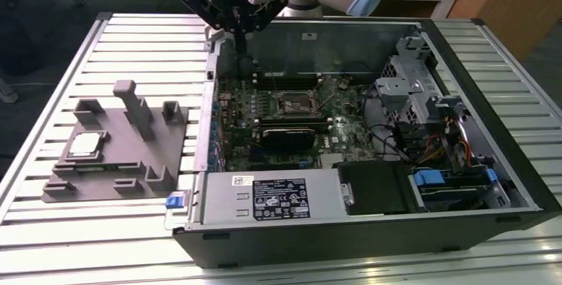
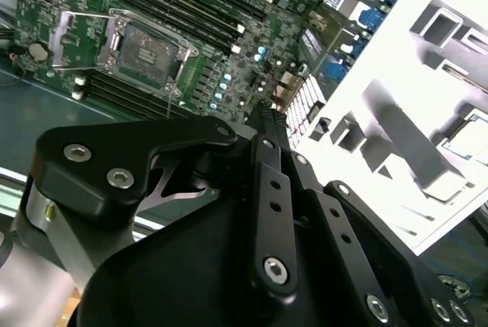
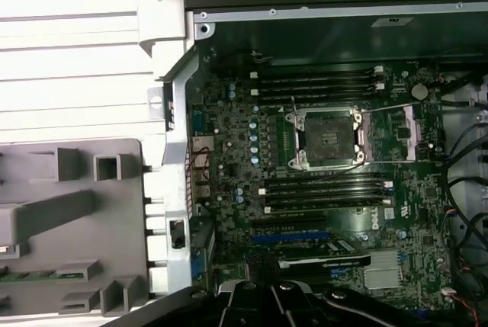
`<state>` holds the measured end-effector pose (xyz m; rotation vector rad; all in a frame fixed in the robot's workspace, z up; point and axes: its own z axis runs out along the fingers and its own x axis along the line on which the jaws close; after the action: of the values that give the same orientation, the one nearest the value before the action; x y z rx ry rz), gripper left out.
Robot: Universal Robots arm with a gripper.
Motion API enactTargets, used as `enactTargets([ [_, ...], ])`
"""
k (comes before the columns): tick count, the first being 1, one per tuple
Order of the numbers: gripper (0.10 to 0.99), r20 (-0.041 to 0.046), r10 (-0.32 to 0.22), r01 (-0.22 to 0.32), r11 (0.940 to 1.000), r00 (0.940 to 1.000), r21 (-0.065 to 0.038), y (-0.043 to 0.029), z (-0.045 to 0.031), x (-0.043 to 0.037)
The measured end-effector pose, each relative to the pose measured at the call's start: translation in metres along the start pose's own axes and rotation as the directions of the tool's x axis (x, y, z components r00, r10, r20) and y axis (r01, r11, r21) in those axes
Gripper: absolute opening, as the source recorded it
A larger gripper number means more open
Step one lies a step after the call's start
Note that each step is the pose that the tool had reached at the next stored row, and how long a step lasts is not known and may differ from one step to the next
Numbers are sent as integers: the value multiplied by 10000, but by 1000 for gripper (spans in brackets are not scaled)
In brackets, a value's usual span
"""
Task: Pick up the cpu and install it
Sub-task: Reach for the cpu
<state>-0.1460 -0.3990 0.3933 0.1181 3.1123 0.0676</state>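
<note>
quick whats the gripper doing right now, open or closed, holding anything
Gripper: closed, holding nothing; the cpu lies on the gray tray.

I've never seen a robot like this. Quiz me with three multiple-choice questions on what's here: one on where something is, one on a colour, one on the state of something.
1. Where does the cpu lie?
A) in the tray beside the computer case
B) on the floor
C) on a shelf

2. What colour is the tray?
A) red
B) gray
C) yellow

3. How is the socket on the motherboard?
A) covered by a heatsink
B) holding a chip
C) empty, its frame open

Answers:
1 A, the silvery square sits in a tray recess.
2 B, it is plain gray in the exterior view.
3 C, its dark bare middle shows in the first wrist view.
</note>
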Motion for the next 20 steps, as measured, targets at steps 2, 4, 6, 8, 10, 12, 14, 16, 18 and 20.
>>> enactTargets([
  [2,106,1,2,-2,10000,10000,0,-3,-1,40],
  [4,106,3,2,-2,10000,10000,0,-6,-2,81],
  [6,106,4,2,-2,10000,10000,0,-9,-3,116],
  [8,106,5,2,-2,10000,10000,-1,-11,-4,147],
  [10,106,6,2,-2,10000,10000,-1,-13,-5,177],
  [12,106,6,3,-3,10000,10000,-1,-16,-6,207],
  [14,106,7,4,-4,10000,10000,0,-18,-7,237],
  [16,106,7,3,-3,10000,10000,-1,-20,-7,265],
  [18,106,8,4,-4,10000,10000,-1,-22,-8,293],
  [20,106,9,3,-3,10000,10000,-1,-24,-9,320],
])
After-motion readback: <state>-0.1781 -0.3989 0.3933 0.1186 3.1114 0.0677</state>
